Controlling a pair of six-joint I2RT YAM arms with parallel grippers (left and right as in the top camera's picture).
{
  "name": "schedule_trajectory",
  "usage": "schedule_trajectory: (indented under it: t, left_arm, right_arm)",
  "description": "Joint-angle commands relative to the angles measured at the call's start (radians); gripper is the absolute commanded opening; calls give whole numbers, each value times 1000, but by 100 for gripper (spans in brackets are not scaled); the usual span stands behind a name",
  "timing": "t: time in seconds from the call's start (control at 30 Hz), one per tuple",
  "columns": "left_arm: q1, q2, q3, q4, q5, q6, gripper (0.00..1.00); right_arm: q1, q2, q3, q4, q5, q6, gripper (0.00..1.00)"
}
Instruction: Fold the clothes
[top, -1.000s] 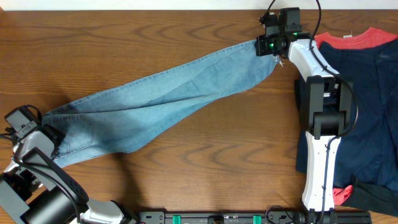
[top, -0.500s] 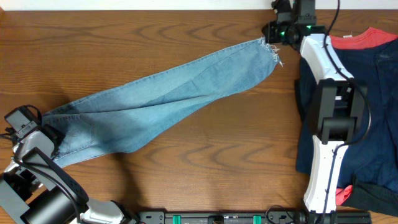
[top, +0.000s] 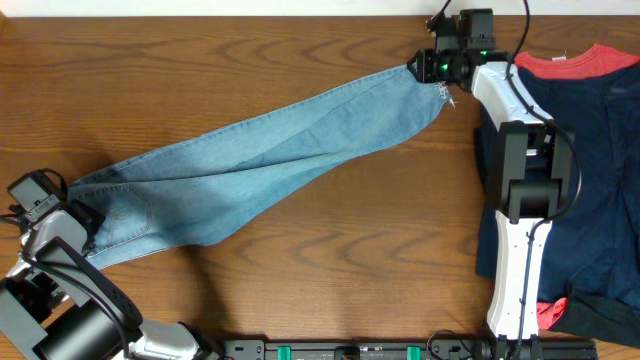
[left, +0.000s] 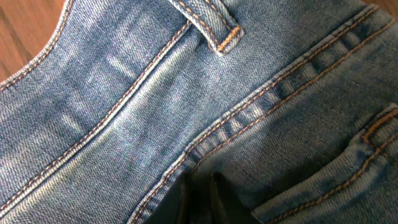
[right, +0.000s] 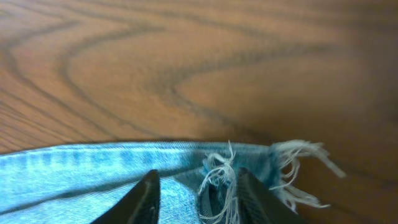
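A: Stretching corner to corner over the wooden table (top: 300, 280), seen from overhead: are those the light-blue jeans (top: 270, 160)?
B: Yes. The waist lies lower left at the left gripper (top: 85, 220), the frayed hem upper right at the right gripper (top: 428, 68). A navy garment (top: 600, 150) and a red garment (top: 585, 62) lie along the right side.
A: Left wrist view?
B: Dark fingers (left: 177, 202) are pinched together on denim below a belt loop (left: 214, 28), near a back pocket (left: 348, 180).
A: Right wrist view?
B: Jaws are parted and unclamped, straddling the hem's white threads (right: 217, 171).

A brown wooden table (top: 300, 280) with wavy grain fills the view, a pale strip (top: 200, 6) along its far edge.
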Motion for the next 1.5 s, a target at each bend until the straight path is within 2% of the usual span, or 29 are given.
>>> schedule_trajectory:
  t: [0.0, 0.23, 0.37, 0.47, 0.9, 1.17, 1.3, 1.47]
  left_arm:
    - [-2, 11, -9, -3, 23, 10, 14]
    - [-2, 11, -9, -3, 23, 10, 14]
    - [-2, 11, -9, -4, 23, 10, 14]
    - [-2, 11, -9, -3, 23, 10, 14]
    - [-2, 11, -9, -3, 23, 10, 14]
    - [-2, 11, -9, -3, 23, 10, 14]
    - [-2, 11, -9, -3, 23, 10, 14]
    - [-2, 11, -9, -4, 23, 10, 14]
  right_arm:
    - [10, 10, 11, -9, -4, -2, 36]
    - [36, 28, 9, -53, 12, -24, 32]
    - [41, 31, 10, -54, 36, -27, 12]
    - [35, 17, 12, -48, 53, -27, 2]
    - [-36, -129, 14, -17, 35, 27, 1]
    - [-32, -131, 12, -79, -8, -16, 1]
    - [-24, -131, 12, -82, 86, -31, 1]
    - [-50, -131, 12, -17, 240, 40, 1]
